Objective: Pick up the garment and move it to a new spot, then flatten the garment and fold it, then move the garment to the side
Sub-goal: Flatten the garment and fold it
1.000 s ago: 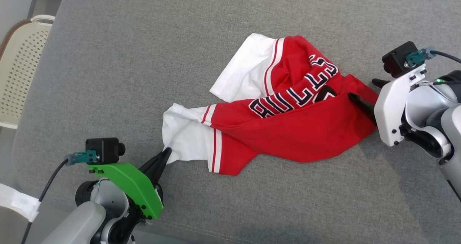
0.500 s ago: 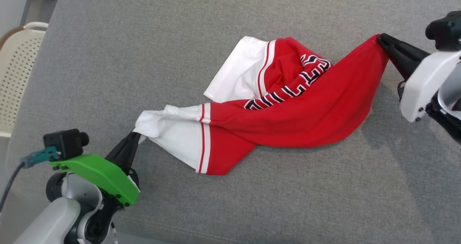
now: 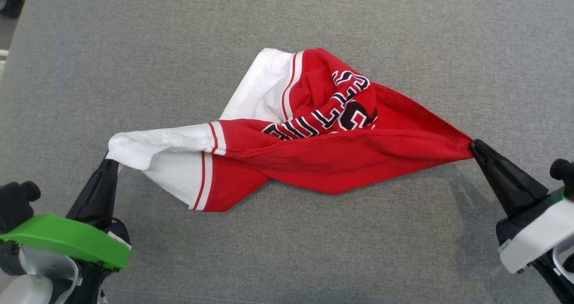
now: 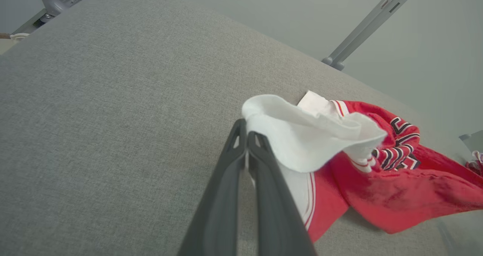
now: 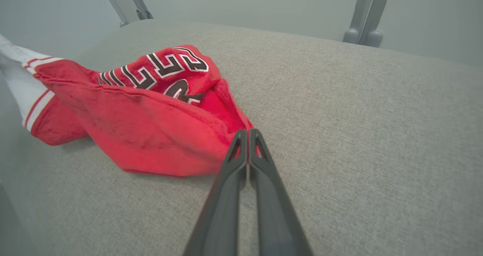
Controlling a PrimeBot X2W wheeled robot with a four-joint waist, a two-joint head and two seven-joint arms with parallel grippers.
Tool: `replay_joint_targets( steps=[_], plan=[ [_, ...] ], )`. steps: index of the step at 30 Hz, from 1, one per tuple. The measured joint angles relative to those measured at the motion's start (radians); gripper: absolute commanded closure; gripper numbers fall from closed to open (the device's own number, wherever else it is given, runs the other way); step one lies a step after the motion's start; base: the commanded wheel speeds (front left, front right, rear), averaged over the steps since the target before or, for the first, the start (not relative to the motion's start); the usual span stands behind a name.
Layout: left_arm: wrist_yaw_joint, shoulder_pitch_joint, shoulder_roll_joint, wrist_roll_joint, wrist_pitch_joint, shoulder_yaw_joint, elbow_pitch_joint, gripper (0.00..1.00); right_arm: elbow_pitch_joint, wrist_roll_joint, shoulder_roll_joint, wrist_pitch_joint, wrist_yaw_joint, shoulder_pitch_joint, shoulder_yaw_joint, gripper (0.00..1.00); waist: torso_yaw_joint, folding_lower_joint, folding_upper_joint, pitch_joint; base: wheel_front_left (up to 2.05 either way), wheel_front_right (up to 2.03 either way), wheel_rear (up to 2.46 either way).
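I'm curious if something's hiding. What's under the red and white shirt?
The shirt sags onto the grey cushion, which shows all around it. The patch beneath its bunched middle is covered, so anything there cannot be seen.

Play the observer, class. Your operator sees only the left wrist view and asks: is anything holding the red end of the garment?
Observer: Yes. The right gripper is shut on the red corner of the garment.
Operator: Is the cloth pulled flat?
Observer: No. In the head view one edge runs fairly straight from the left gripper to that corner, but the lettered part behind it is piled in folds on the grey surface.
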Motion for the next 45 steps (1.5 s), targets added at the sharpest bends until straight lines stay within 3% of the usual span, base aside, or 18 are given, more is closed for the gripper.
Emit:
replay_joint_targets(
  steps=[5, 13, 18, 19, 20, 21, 28, 38, 45],
  plan=[
    [0.009, 0.049, 0.009, -0.017, -0.03, 0.034, -0.034, 1.0, -0.015, -0.026, 0.076, -0.045, 0.0, 0.095, -0.067, 1.0, -0.032, 0.0, 0.0, 0.016, 0.0, 0.0, 0.0],
    [0.018, 0.087, 0.002, -0.025, -0.046, 0.031, -0.036, 1.0, 0.082, -0.079, 0.089, -0.114, 0.0, 0.136, -0.058, 1.0, -0.05, 0.0, 0.0, 0.044, 0.0, 0.0, 0.0],
    [0.001, 0.069, -0.045, -0.018, -0.036, -0.025, -0.013, 1.0, 0.181, -0.088, 0.084, -0.131, 0.0, 0.102, 0.003, 1.0, -0.044, 0.0, 0.0, 0.077, 0.0, 0.0, 0.0],
    [0.001, 0.069, -0.045, -0.018, -0.036, -0.025, -0.013, 1.0, 0.181, -0.088, 0.084, -0.131, 0.0, 0.102, 0.003, 0.84, -0.044, 0.0, 0.0, 0.077, 0.0, 0.0, 0.0],
    [-0.002, 0.059, -0.054, -0.017, -0.032, -0.033, -0.009, 1.0, 0.195, -0.097, 0.079, -0.134, 0.0, 0.089, 0.015, 0.54, -0.043, 0.0, 0.0, 0.082, 0.0, 0.0, 0.0],
    [-0.004, 0.049, -0.063, -0.016, -0.031, -0.04, -0.005, 1.0, 0.204, -0.102, 0.077, -0.138, 0.0, 0.076, 0.023, 0.0, -0.041, 0.0, 0.0, 0.087, 0.0, 0.0, 0.0],
    [-0.013, 0.029, -0.077, -0.012, -0.024, -0.055, 0.034, 1.0, 0.198, -0.124, 0.023, -0.132, 0.0, 0.057, 0.067, 0.0, -0.036, 0.0, 0.0, 0.084, 0.0, 0.0, 0.0],
    [-0.01, 0.035, -0.072, -0.014, -0.025, -0.047, 0.031, 1.0, 0.019, -0.148, -0.049, -0.058, 0.0, 0.122, 0.07, 0.0, -0.061, 0.0, 0.0, 0.058, 0.0, 0.0, 0.0],
    [-0.01, 0.02, -0.075, -0.014, -0.016, -0.052, 0.027, 1.0, 0.071, -0.136, -0.105, -0.028, 0.0, -0.002, 0.169, 0.0, -0.054, 0.0, 0.0, 0.076, 0.0, 0.0, 0.0]
  ],
)
